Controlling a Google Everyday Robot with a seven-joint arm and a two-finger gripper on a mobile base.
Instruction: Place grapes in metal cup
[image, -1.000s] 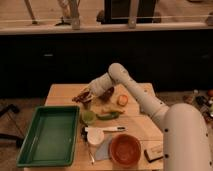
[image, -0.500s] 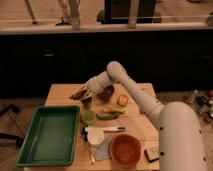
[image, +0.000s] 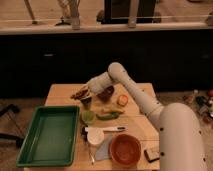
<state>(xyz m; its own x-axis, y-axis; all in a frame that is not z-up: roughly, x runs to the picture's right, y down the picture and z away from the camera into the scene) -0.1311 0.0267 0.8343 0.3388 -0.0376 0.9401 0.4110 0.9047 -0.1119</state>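
Observation:
The grapes (image: 80, 93), a small reddish-brown bunch, are at the far left of the wooden table (image: 62, 92), right at the tip of my gripper (image: 89, 90). The gripper reaches in from the right and holds the bunch. The metal cup (image: 86, 103), small and dark, stands just below and to the right of the grapes, under the gripper. The grapes hang from the gripper.
A dark red bowl (image: 106, 93) sits right of the gripper. A light green cup (image: 88, 116), a banana (image: 114, 110) and a green vegetable (image: 107, 116) lie in front. A green tray (image: 47, 135), a white cup (image: 95, 136) and an orange bowl (image: 125, 149) stand nearer.
The gripper has shifted slightly left over the grapes and cup. The grapes have moved with it; the other objects stay where they were.

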